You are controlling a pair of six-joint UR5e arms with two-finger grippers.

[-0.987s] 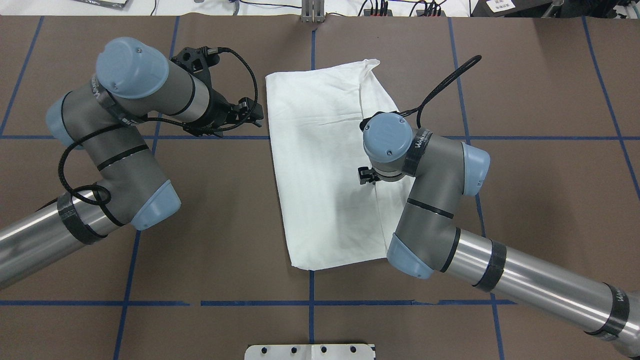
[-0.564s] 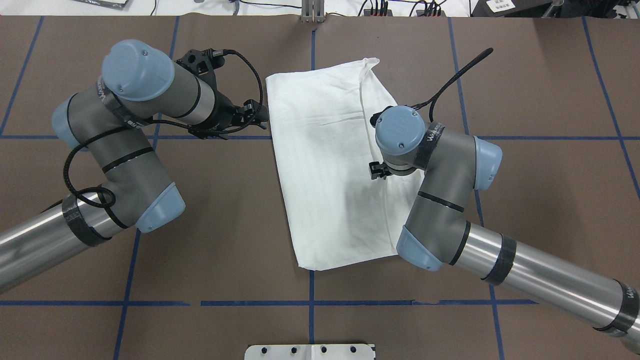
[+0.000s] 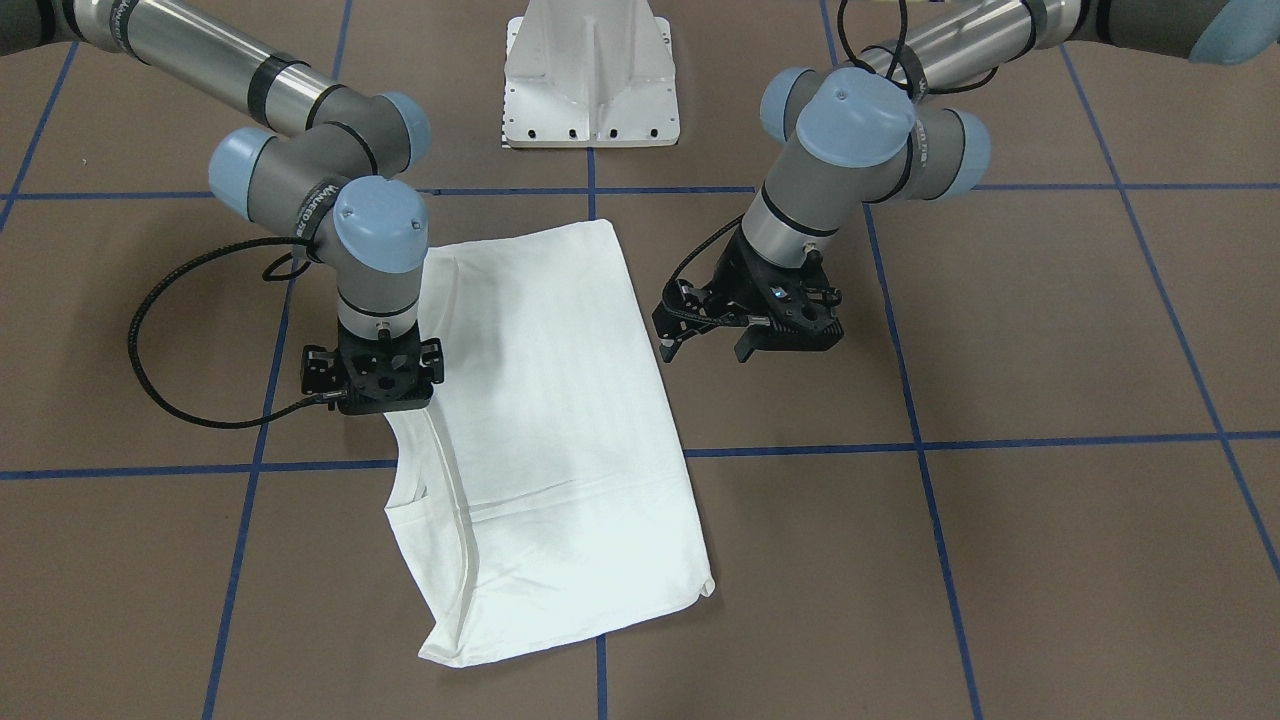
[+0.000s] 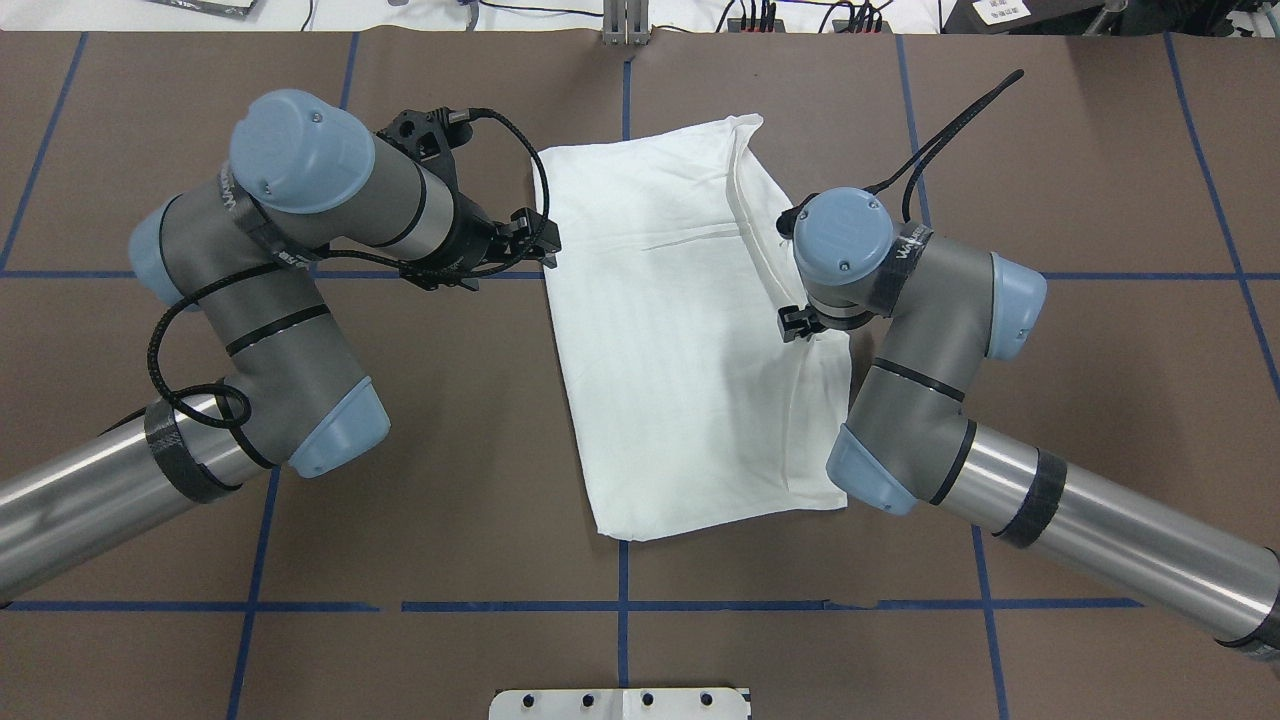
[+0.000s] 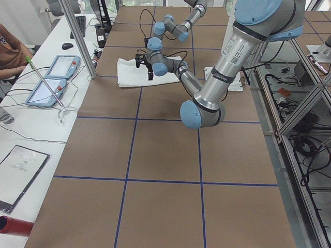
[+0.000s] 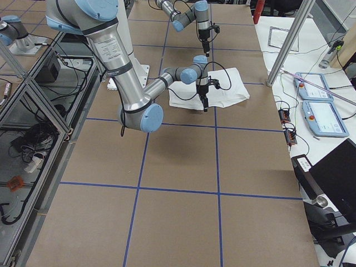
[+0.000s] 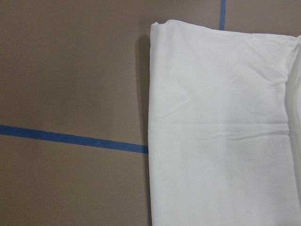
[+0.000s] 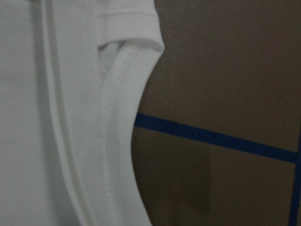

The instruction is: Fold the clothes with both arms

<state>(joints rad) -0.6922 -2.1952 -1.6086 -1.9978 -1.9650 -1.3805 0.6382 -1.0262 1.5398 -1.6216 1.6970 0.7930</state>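
Shirt point(image 4: 680, 340) lies folded mid-table: light, limp, likely to slump. I'd pinch corners through all layers. Left gripper point(image 3: 706, 348) hangs spread beside it; right gripper point(image 3: 372, 378) sits over the opposite edge, and it is parted too.

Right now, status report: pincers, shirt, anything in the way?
Left pincer open, empty, beside white T-shirt. Right pincer over its opposite edge, also open. T-shirt folded, lying flat. Nothing seen blocking either pincer.
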